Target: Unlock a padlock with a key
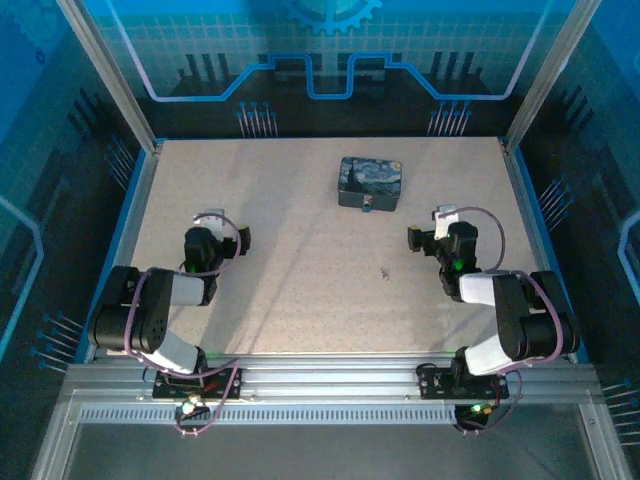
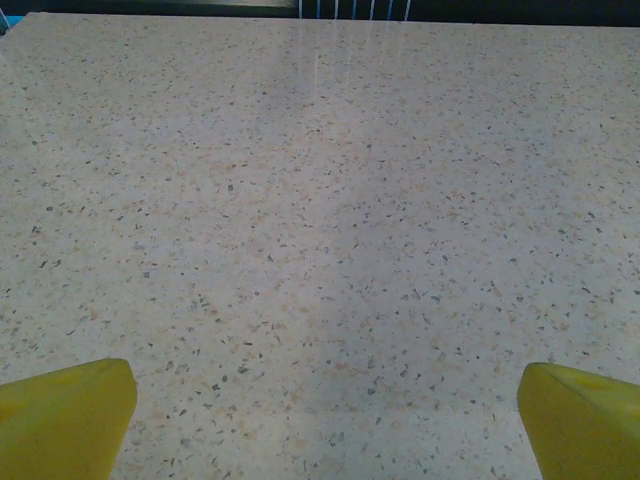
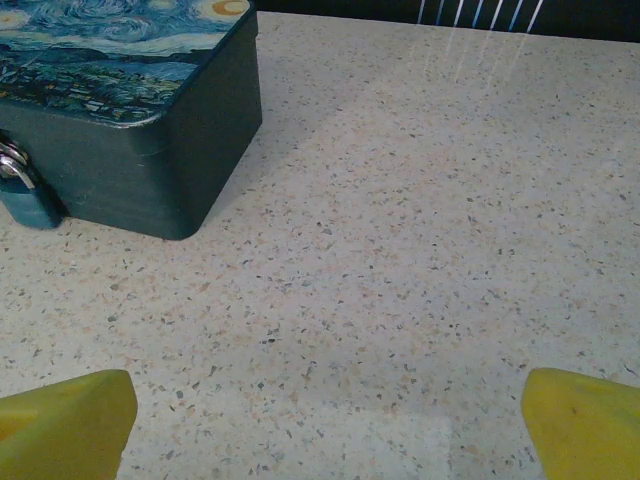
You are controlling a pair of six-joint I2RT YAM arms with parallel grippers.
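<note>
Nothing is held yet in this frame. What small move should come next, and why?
Probably bring the right end effector down toward the key. The key lies loose on the table, closer to that arm than to the left one. Its jaws stand open and empty, and the padlock hangs on the front of the box.

Black-and-white arms [image 1: 160, 320], perhaps purple cables [image 1: 500, 228], yellow fingertips [image 2: 60, 420]

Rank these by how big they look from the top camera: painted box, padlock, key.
Painted box, largest.
Then padlock, on the box's front.
Then key, a speck.
Both are tiny, so their order is unsure.
</note>
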